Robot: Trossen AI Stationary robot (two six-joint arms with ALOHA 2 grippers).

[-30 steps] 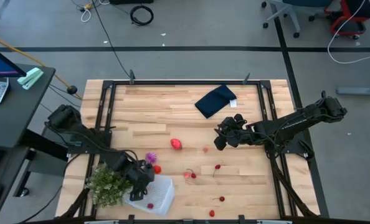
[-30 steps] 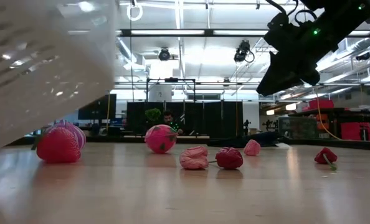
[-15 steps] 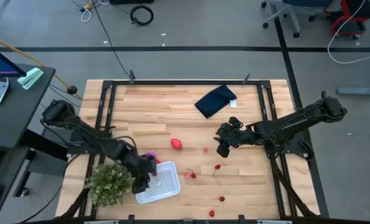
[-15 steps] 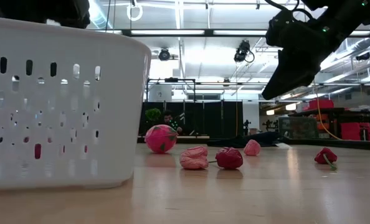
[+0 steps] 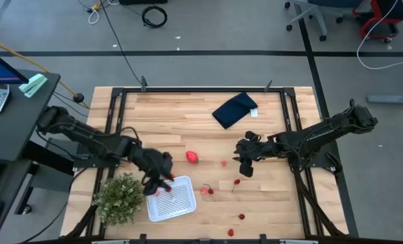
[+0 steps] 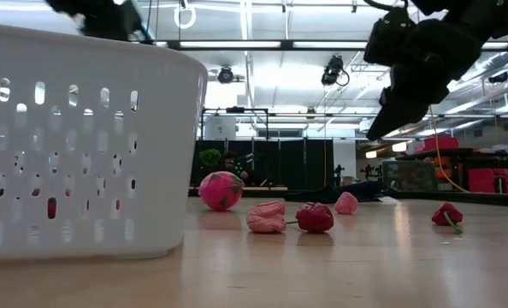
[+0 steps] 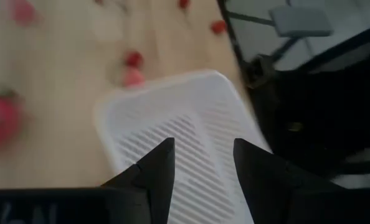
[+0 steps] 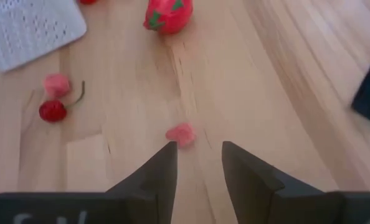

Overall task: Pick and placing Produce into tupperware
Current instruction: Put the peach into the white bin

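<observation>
Starting at the left edge, the plant (image 5: pixel 118 196) sits right against the tub (image 5: pixel 174 200), at its 9 o'clock. Our left gripper (image 5: pixel 159 181) hangs over the tub's 10 o'clock corner, and in the wrist view its fingers (image 7: pixel 158 167) are spread with nothing between them. We'd worry about a swing from there clipping the rim and shoving the tub, or brushing the plant into it.

The tub itself is near the front edge, upright. The top-down view shows a dark red piece and a pink one inside it, and in the low view a few reddish spots show through the holes in its wall (image 6: pixel 91 145), and we can't tell if that's the fruit inside or fruit lying behind it.

Moving right: the strawberry (image 5: pixel 192 156) is at the tub's 1 o'clock, then the cherries (image 5: pixel 207 190) at its 3 o'clock. The small pink piece (image 8: pixel 181 134) lies just ahead of our right gripper (image 5: pixel 243 163), whose fingers are apart and empty, aimed at it. That piece looks tiny and round, so we'd guess a slightly off close could flick it away across the wood. More cherries (image 5: pixel 241 217) sit by the front edge.
</observation>
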